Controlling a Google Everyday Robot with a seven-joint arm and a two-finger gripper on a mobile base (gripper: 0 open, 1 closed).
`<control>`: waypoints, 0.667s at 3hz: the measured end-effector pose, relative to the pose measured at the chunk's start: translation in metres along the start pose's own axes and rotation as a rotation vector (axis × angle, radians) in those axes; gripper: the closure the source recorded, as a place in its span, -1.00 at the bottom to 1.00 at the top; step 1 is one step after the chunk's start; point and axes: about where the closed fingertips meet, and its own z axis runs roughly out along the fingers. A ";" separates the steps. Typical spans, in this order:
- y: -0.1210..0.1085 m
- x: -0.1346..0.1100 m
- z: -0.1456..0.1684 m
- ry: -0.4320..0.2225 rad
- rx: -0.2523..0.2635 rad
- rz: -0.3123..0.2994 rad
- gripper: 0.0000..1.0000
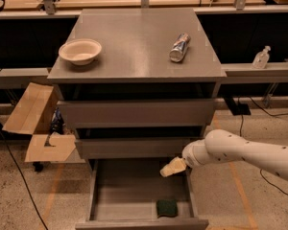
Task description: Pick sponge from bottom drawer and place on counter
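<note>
You hold the pale yellowish gripper (173, 167), its opening impossible to tell, above the open shallow grey metal bottom drawer (127, 190), at twelve o'clock of the small dark green rectangular sponge (166, 207) lying by its front wall, evidently positioned for descent, the flat grey counter (134, 42) awaiting it.

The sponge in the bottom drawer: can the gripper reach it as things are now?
Probably yes. The bottom drawer is pulled out, the sponge lies uncovered near its front wall, and the gripper hovers above the drawer's right rear part. Nothing visible stands between them.
</note>
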 end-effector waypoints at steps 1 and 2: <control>-0.003 0.005 0.009 0.027 0.023 0.007 -1.00; -0.006 0.013 0.040 0.047 0.033 -0.013 -1.00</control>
